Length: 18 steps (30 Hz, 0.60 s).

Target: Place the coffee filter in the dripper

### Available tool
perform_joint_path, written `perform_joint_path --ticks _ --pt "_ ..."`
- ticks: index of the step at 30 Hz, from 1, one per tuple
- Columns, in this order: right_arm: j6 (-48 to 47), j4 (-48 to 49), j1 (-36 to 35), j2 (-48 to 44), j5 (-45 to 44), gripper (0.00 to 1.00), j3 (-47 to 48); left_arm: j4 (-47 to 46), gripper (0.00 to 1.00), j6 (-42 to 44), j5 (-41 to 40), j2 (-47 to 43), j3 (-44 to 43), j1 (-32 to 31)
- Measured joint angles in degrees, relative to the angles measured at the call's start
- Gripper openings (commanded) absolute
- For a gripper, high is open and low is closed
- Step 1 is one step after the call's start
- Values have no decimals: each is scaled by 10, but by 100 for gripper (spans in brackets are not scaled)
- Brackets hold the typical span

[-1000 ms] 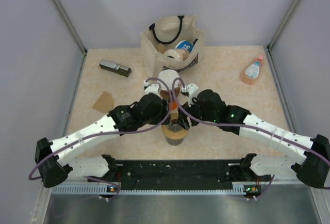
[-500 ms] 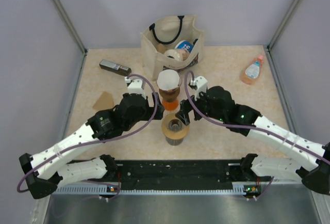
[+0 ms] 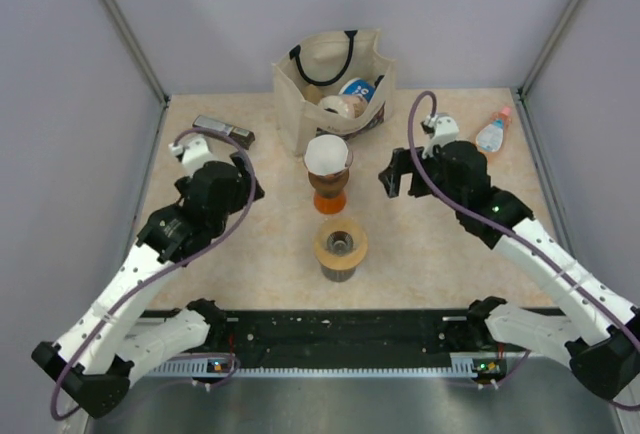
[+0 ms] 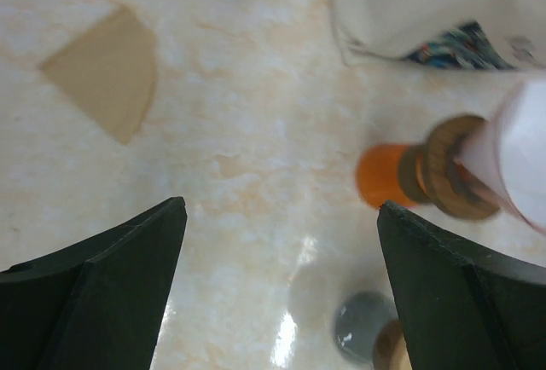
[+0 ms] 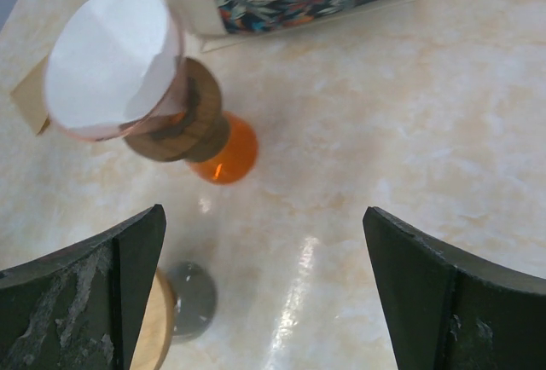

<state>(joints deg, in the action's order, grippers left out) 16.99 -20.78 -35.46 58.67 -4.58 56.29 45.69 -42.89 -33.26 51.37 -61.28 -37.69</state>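
The white coffee filter (image 3: pixel 326 154) sits spread as a cone inside the pinkish dripper (image 3: pixel 345 164). The dripper rests on a dark brown ring over an orange beaker (image 3: pixel 330 201) at the table's middle. In the right wrist view the filter (image 5: pixel 107 59) fills the dripper (image 5: pixel 177 50) at the upper left. In the left wrist view the filter (image 4: pixel 520 153) is at the right edge. My left gripper (image 3: pixel 243 186) is open and empty, left of the dripper. My right gripper (image 3: pixel 396 176) is open and empty, right of it. Both are apart from it.
A second beaker topped by a tan ring (image 3: pixel 340 242) stands just in front of the dripper. A cloth tote bag (image 3: pixel 335 79) with items stands behind it. A black device (image 3: pixel 222 131) lies back left, a bottle (image 3: pixel 490 134) back right. A tan paper filter (image 4: pixel 107 67) lies flat at the left.
Both grippers have drawn back from the dripper, the left one to the left and the right one to the right. The white filter stays in the dripper.
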Motion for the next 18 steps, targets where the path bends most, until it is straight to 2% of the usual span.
perform_joint_path --ticks 3,10,13,18 --pt "9 2 53 -17 -3 99 -8 5 99 -8 11 0 8 106" --pt "26 18 152 -44 -3 99 -55 -10 99 -9 80 70 53 285" --pt "28 26 174 -44 -2 99 -81 -31 99 -8 117 123 68 328" --pt "43 34 212 -44 -1 99 -102 -71 99 -2 137 206 69 363"
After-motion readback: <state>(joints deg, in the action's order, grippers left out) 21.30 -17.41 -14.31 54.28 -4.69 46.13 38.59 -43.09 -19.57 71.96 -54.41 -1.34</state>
